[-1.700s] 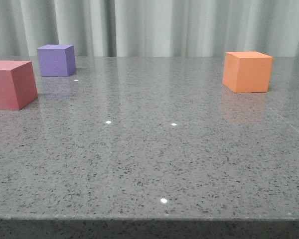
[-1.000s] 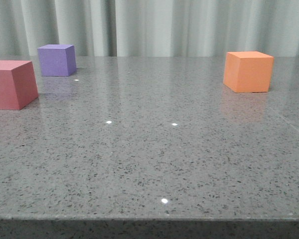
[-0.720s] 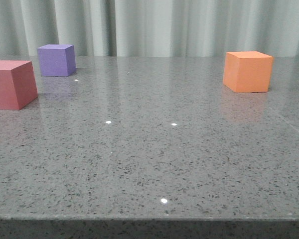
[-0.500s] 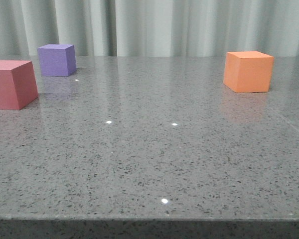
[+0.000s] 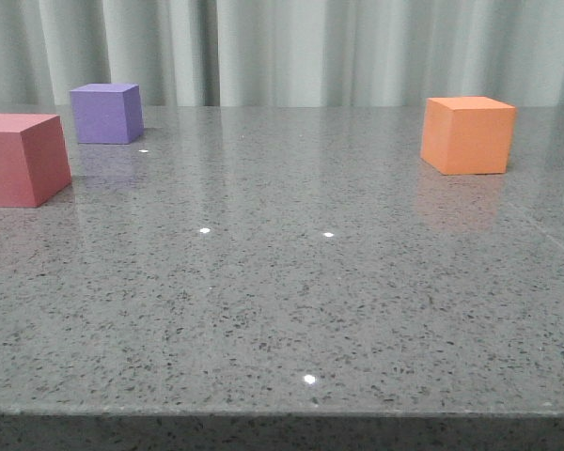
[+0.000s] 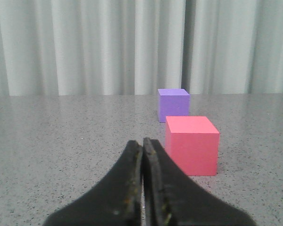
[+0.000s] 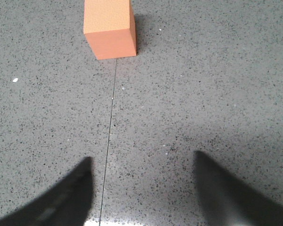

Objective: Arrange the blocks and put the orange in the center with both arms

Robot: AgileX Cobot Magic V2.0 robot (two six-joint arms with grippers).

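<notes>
— Starting with stock: orange cube [image 5: 467, 135], one, on the right side of the table, toward the back. Pinkish-red cube [image 5: 23, 159], one, at the left edge. Purple cube [image 5: 106, 113], one, just behind the red one and a little inward. All three rest flat on the table, none held.

— And the arms?

— Neither shows from the front. Left gripper [image 6: 142, 146]: fingers pressed together, nothing between them, low over the table with the red cube just ahead and to one side. Right gripper [image 7: 141, 181]: fingers spread wide, empty, the orange cube well ahead of it and off toward one finger.

— Step in hand?

— Approach, by my reading; no cube looks arranged yet, and the middle of the table has nothing on it. The right arm would need to advance, shift sideways to straddle the orange cube, then close. The left would have to part its fingers before taking the red or purple one.

— Surface and room?

— Table [image 5: 291, 301]: grey speckled stone, polished, showing faint reflections and small light spots; a thin seam [image 7: 109, 127] runs through it. Backdrop: pale pleated curtain [image 5: 301, 52].
</notes>
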